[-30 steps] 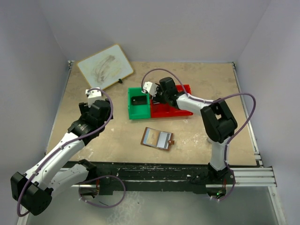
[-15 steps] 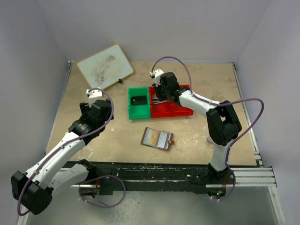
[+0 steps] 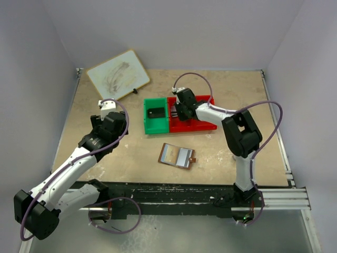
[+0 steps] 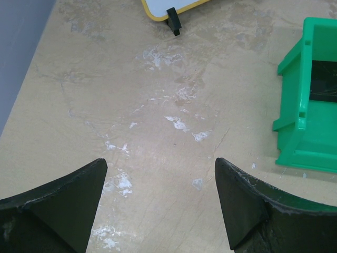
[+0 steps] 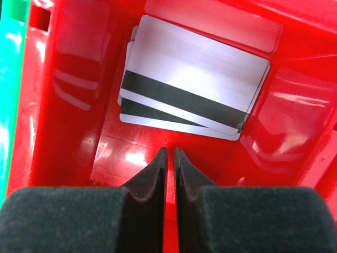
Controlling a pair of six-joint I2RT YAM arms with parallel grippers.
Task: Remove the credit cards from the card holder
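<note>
- right gripper (image 5: pixel 168 154) — fingers pressed almost together, only a thin slit between them, nothing pinched; nose-down inside the red bin (image 5: pixel 68 105)
- credit cards (image 5: pixel 195 79) — silver, black stripe up, loose fanned stack flat on the red bin's floor, just ahead of the fingertips, not touching
- card holder (image 3: pixel 177 156) — open and flat on the bench (image 3: pixel 237 89), mid near edge, tab to the right, well apart from both grippers
- left gripper (image 4: pixel 158 174) — spread wide, empty, over bare bench left of the green bin (image 4: pixel 308 105)
- green bin sits against the red bin's left side, mid-bench
- whiteboard (image 3: pixel 118 74) at the far left corner
</note>
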